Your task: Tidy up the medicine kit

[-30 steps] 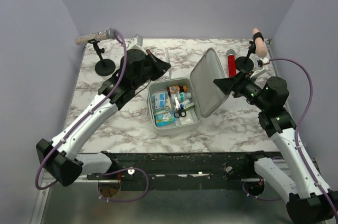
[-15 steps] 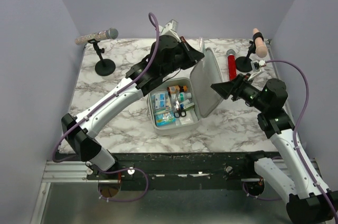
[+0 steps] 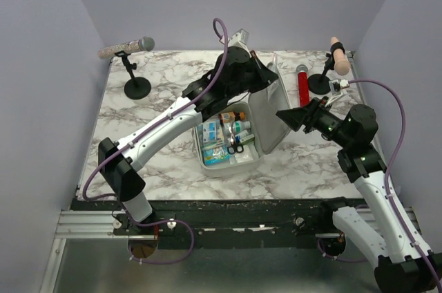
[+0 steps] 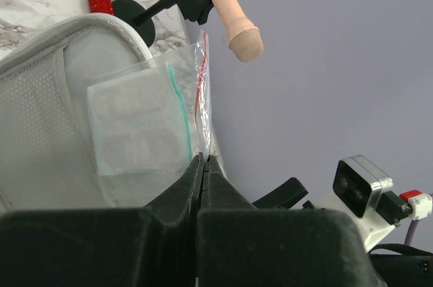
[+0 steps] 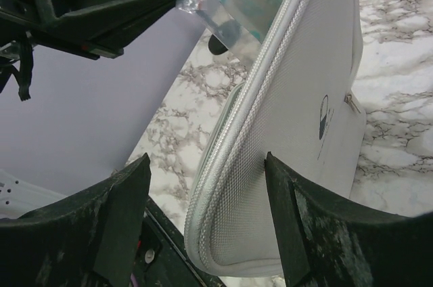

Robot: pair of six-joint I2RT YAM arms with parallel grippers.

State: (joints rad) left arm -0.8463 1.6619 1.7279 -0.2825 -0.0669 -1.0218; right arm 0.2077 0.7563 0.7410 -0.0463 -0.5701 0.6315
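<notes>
**Clear pouch pinched above open medicine kit**

Pictured on a marble table [image 3: 152,141]: the medicine kit [image 3: 231,168], roughly centred, lying open with its lid [image 3: 273,117] tipped up along the right side. Stretched over the kit from its left, the left gripper [image 4: 204,162], pressed together on the edge of a clear plastic pouch [image 4: 139,131] with a pale pad inside, just in front of the lid's mesh lining. On the kit's right, the right gripper [image 5: 203,185], spread wide astride the lid's zippered rim; contact not discernible. Behind the kit's right corner, a red microphone [image 3: 302,82] lying flat; farther right, a peach microphone [image 3: 338,57] on a black stand; well off to the kit's far left, a grey microphone [image 3: 128,48] on its stand. Inside the kit's base, packets, small bottles and black-handled scissors [image 3: 236,142]. On the lid's outer face, a small pill logo [image 5: 323,114].
</notes>
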